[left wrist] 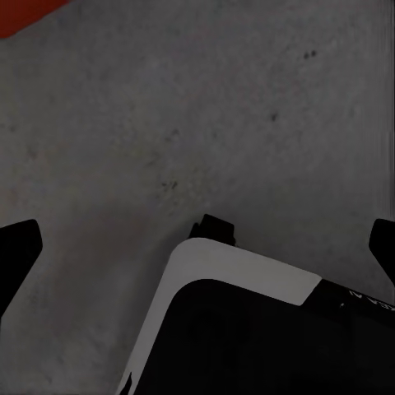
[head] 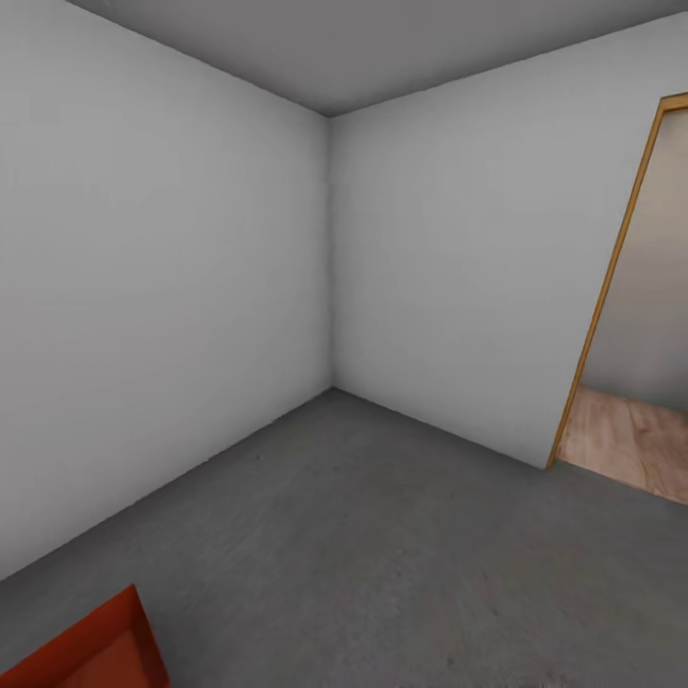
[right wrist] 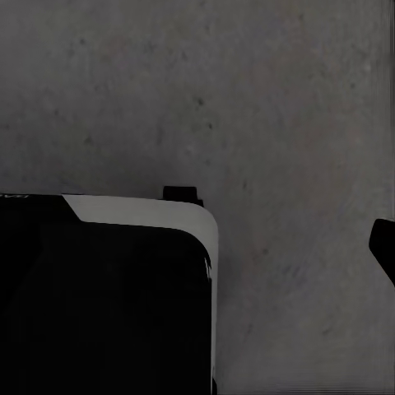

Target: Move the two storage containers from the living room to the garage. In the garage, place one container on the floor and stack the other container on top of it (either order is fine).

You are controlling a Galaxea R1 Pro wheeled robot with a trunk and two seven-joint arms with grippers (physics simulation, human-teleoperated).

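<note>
The left hand [left wrist: 197, 247] hangs with its dark fingertips [left wrist: 18, 243] spread wide at the frame's two sides, gripping nothing, above the rough, speckled grey concrete floor [left wrist: 197, 107]. Of the right hand only one black fingertip [right wrist: 383, 247] shows, so I cannot tell how far it is open. From the head view, a thin-walled orange-red storage container [head: 96, 645] sits on the floor [head: 382, 554] at about 7 o'clock, in a bare garage with smooth white-grey walls [head: 162, 287] and a wood-framed doorway [head: 612, 277] at 3 o'clock.
</note>
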